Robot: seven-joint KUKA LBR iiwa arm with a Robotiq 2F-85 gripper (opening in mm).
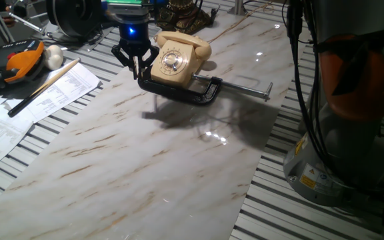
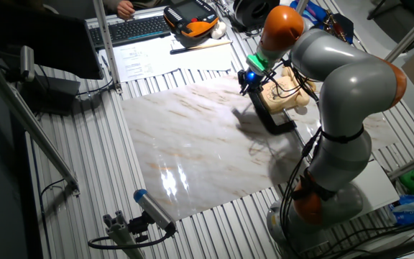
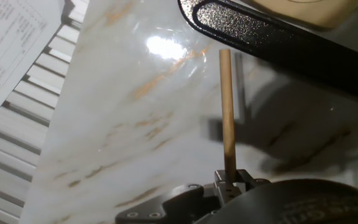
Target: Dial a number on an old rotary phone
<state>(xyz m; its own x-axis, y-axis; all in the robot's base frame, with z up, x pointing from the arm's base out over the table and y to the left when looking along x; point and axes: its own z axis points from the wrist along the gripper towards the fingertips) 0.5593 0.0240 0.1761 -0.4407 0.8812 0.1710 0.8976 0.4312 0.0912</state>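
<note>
Gripper [image 1: 137, 67] clenched on a thin wooden stick [image 3: 227, 106], hovering just left of the phone [image 1: 179, 59].
Left to right: papers [image 1: 42, 93] at the table edge, gripper with stick pointing down, then the phone at the far end of the marble board [image 1: 145, 160], held by a black clamp [image 1: 192, 90]. Stick tip looks short of the dial [image 1: 171, 61], though the hand view barely shows the phone. Shift right, put the tip in one finger hole, then sweep the arc steadily.

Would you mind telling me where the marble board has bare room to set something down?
The marble board is bare across its whole near stretch, from the black C-clamp down to the near edge. It is crowded at the far end, where the gripper hangs beside the rotary phone.
</note>
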